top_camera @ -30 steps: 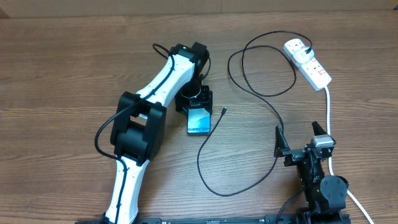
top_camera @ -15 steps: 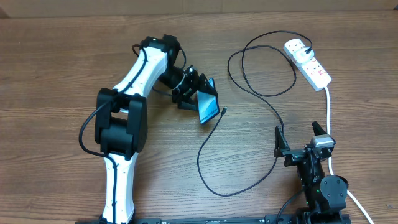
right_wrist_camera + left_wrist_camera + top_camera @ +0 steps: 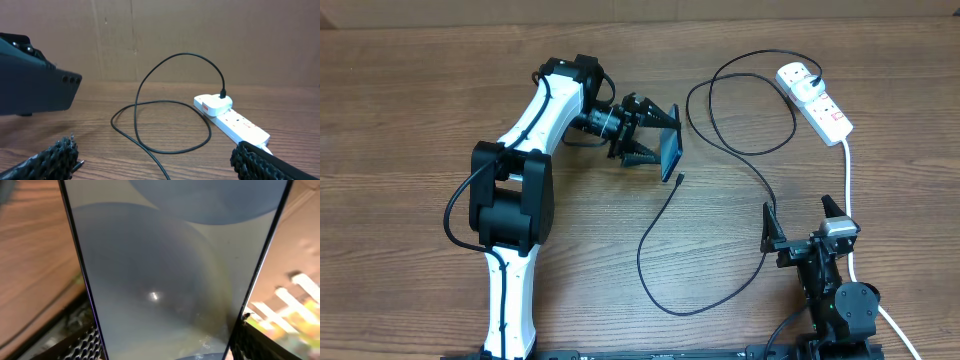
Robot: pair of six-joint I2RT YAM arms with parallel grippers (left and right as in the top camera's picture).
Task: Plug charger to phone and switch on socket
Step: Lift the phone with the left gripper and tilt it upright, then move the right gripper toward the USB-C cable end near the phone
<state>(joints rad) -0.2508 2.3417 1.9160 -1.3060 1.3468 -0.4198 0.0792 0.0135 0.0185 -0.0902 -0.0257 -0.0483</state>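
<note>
We're watching the left pincer (image 3: 658,138) pinching the phone (image 3: 671,152) across its width, its fingers (image 3: 89,344) pressing on the long edges. From above, the phone is showing nearly edge-on and tipping steeply. We cannot tell whether its lower end is touching the surface (image 3: 420,90). In the left wrist view its pale screen is filling the frame.

The charger (image 3: 639,255) is lying in loose loops on the surface. Its tip (image 3: 678,180) is resting just beside the phone's lower end and is not joined to it. The plug (image 3: 798,77) is sitting in the socket (image 3: 825,110) at the far right. The socket's white cord (image 3: 847,170) is running down toward the right arm.

The right pincer (image 3: 798,215) is sitting near the front edge with its jaws spread wide, holding nothing, well apart from the phone. In the right wrist view the charger is arching up out of the plug.
</note>
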